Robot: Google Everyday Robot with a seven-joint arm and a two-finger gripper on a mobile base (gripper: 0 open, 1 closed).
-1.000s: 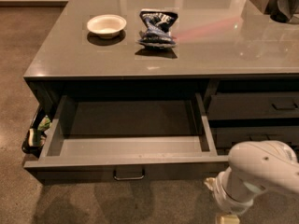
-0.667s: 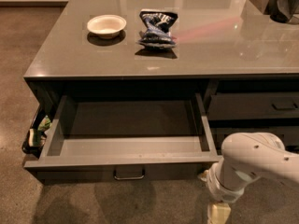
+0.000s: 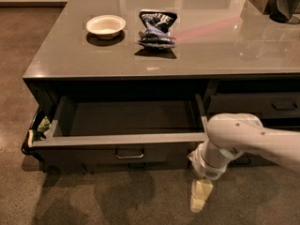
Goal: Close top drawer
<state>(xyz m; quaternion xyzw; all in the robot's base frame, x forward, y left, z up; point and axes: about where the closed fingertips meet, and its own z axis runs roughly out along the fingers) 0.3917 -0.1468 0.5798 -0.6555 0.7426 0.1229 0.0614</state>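
The top drawer (image 3: 117, 139) is partly open under the grey counter; its lighter grey inside holds nothing, and its dark front carries a small metal bar handle (image 3: 130, 153) at centre. My white arm (image 3: 243, 142) reaches in from the right edge and bends down at the drawer's front right corner. My gripper (image 3: 199, 196) hangs below that corner, pointing down toward the floor, to the right of the handle and apart from it.
On the counter (image 3: 197, 50) stand a white bowl (image 3: 106, 25) and a crumpled blue chip bag (image 3: 157, 28). A narrower closed drawer (image 3: 262, 106) sits to the right. A small green-and-white item (image 3: 42, 125) shows beside the drawer's left side. Brown floor (image 3: 93, 196) lies in front.
My arm has moved left and forward, from right of the drawer front to its front right corner; the gripper now hangs closer to the drawer. The drawer has been pushed partway closed.
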